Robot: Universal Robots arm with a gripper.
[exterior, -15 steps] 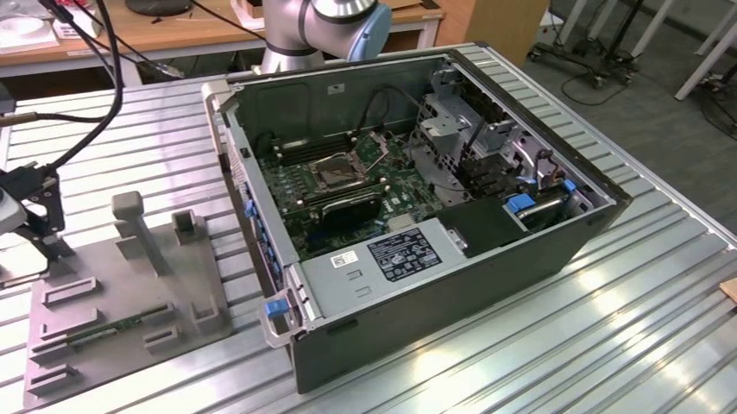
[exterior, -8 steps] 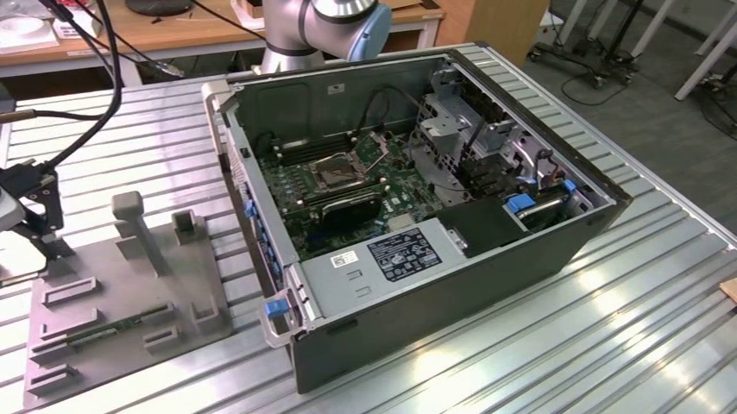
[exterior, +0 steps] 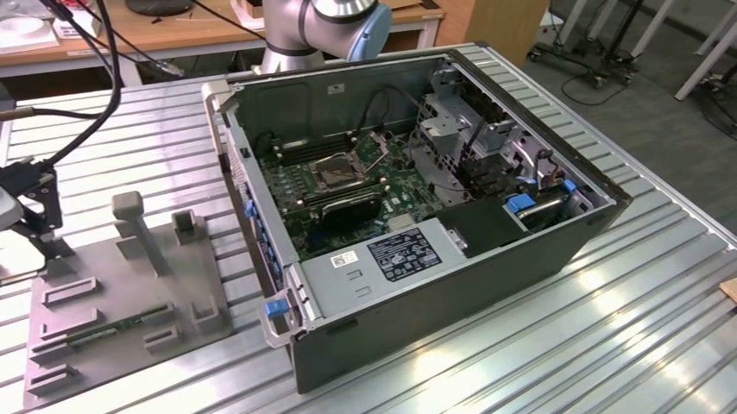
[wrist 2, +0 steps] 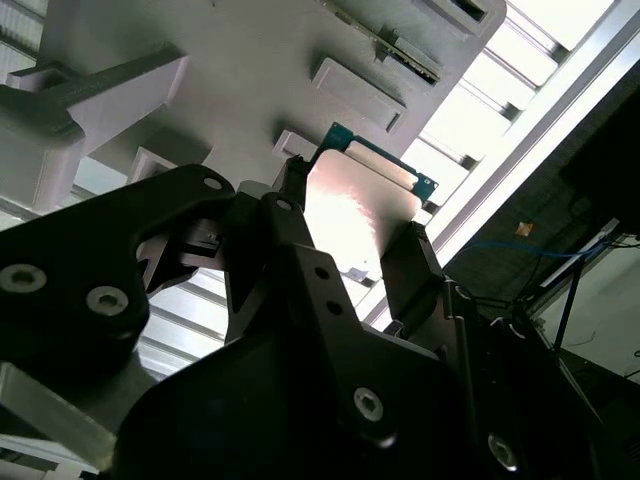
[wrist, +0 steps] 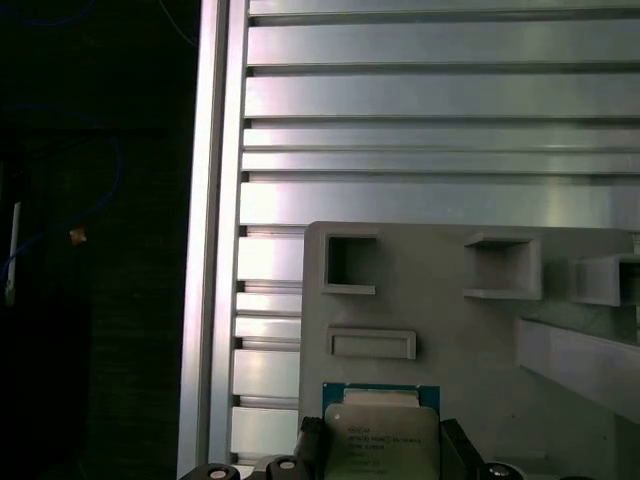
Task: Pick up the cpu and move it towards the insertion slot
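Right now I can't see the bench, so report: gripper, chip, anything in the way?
Gripper shut on chip, at the grey tray. Socket apart, inside the open case. Case wall stands between tray and socket.

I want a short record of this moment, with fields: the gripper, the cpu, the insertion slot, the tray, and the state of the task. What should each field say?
gripper: gripper shut on the cpu, above the grey tray
cpu: cpu held by two opposite edges, metal top showing in both wrist views
insertion slot: insertion slot on the green motherboard inside the open computer case, apart from the gripper
tray: grey tray to the exterior view's left of the case, a memory stick lying in it
task state: cpu gripped, not yet at the slot
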